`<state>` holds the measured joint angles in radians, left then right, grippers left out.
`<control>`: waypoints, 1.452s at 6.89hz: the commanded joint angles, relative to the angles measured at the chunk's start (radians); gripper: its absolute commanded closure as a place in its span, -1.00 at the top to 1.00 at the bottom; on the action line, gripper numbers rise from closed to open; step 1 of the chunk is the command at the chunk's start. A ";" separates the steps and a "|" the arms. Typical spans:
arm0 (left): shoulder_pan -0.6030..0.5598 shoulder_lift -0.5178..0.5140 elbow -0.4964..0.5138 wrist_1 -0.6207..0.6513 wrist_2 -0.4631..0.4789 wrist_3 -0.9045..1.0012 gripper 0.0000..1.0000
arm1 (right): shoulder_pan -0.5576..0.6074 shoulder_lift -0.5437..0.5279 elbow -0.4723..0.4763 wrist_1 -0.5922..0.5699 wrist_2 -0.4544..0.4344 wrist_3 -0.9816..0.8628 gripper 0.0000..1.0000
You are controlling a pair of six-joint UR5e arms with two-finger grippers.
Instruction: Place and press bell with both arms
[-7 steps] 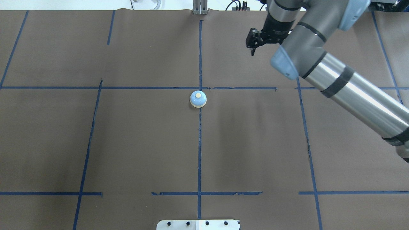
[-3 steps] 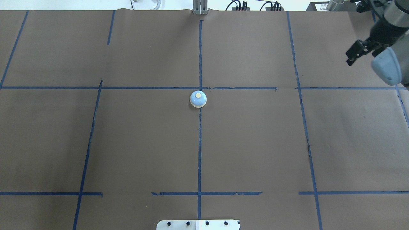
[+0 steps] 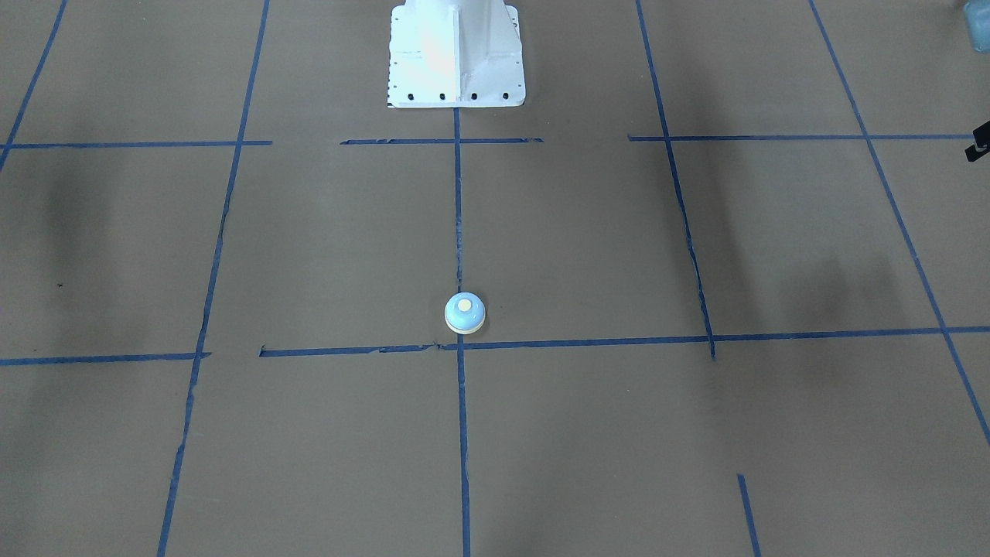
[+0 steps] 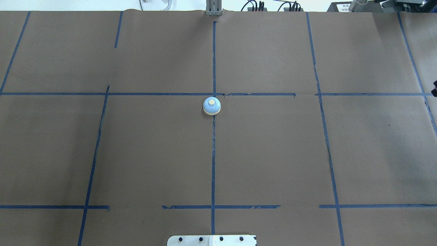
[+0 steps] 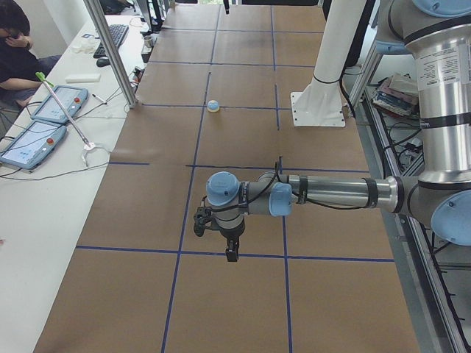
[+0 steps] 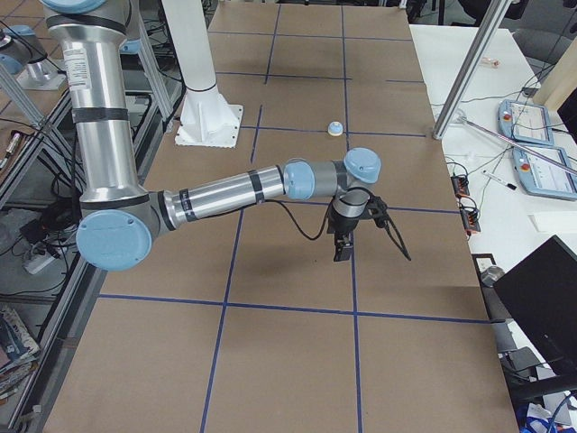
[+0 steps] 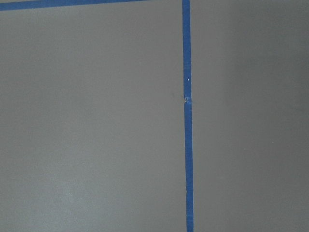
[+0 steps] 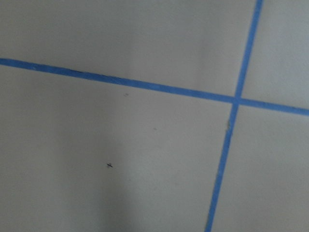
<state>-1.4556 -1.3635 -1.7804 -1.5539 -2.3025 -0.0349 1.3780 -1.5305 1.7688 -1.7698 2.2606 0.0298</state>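
Observation:
The light-blue bell (image 4: pixel 211 105) with its cream button stands upright and alone at the table's middle, on the centre tape line; it also shows in the front view (image 3: pixel 465 312) and both side views (image 5: pixel 213 106) (image 6: pixel 334 128). My left gripper (image 5: pixel 230 252) hangs fingers-down over the table's left end, far from the bell. My right gripper (image 6: pixel 342 251) hangs fingers-down over the right end, equally far. I cannot tell whether either is open or shut. Only a black sliver (image 4: pixel 435 91) of the right arm shows in the overhead view. Both wrist views show only paper and tape.
Brown paper with a blue tape grid (image 4: pixel 213 153) covers the table. The white bolted pedestal (image 3: pixel 456 54) stands at the robot's edge. A side table with teach pendants (image 5: pixel 37 125), a metal post (image 5: pixel 110 51) and a seated operator (image 5: pixel 15 44) lie beyond the far edge.
The right arm swung from over the far right-middle of the table out past the overhead view's right edge. The bell has not moved.

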 commanded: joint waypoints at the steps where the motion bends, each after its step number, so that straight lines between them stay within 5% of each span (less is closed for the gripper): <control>1: 0.000 -0.003 -0.005 -0.002 0.000 0.001 1.00 | 0.075 -0.176 0.006 0.121 0.048 -0.042 1.00; 2: 0.000 -0.003 -0.005 -0.002 0.000 0.001 1.00 | 0.084 -0.227 0.006 0.207 0.050 -0.034 1.00; 10: 0.000 -0.005 -0.005 -0.002 -0.002 0.001 1.00 | 0.084 -0.227 0.012 0.208 0.051 -0.033 1.00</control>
